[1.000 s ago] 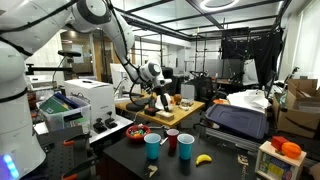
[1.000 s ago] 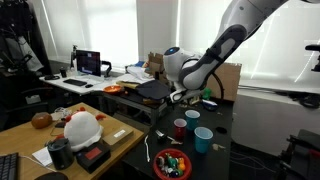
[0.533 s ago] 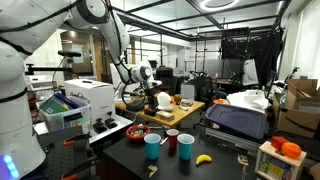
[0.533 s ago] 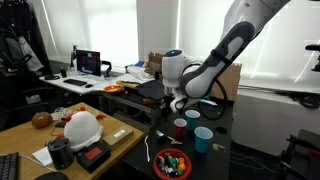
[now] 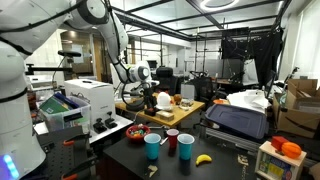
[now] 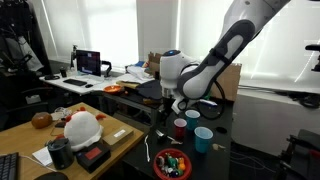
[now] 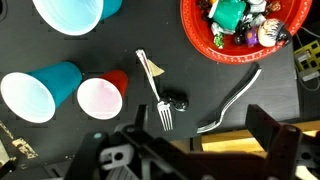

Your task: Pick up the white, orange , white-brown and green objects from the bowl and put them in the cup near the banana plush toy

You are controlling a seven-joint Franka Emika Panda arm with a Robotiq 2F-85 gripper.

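A red bowl (image 7: 200, 45) at the top right of the wrist view holds several small toys, among them a green one (image 7: 230, 12) and white and orange pieces. The bowl also shows in both exterior views (image 5: 138, 131) (image 6: 171, 163). Two blue cups (image 5: 152, 146) (image 5: 186, 146) and a red cup (image 5: 171, 140) stand on the black table. A banana plush (image 5: 204, 158) lies beside the blue cup furthest from the bowl. My gripper (image 7: 200, 150) is open and empty. It hangs above the table near the bowl (image 5: 150, 97) (image 6: 168, 108).
Two forks (image 7: 155, 90) (image 7: 235, 100) lie on the black table between the cups and the bowl. A white printer (image 5: 85, 100), a wooden crate (image 5: 175, 108) and a black case (image 5: 240, 120) surround the table. A white and red object (image 6: 82, 128) sits on a wooden desk.
The arm has swung the gripper sideways from over the cups toward the bowl side of the table. The cups, bowl and forks have not moved.
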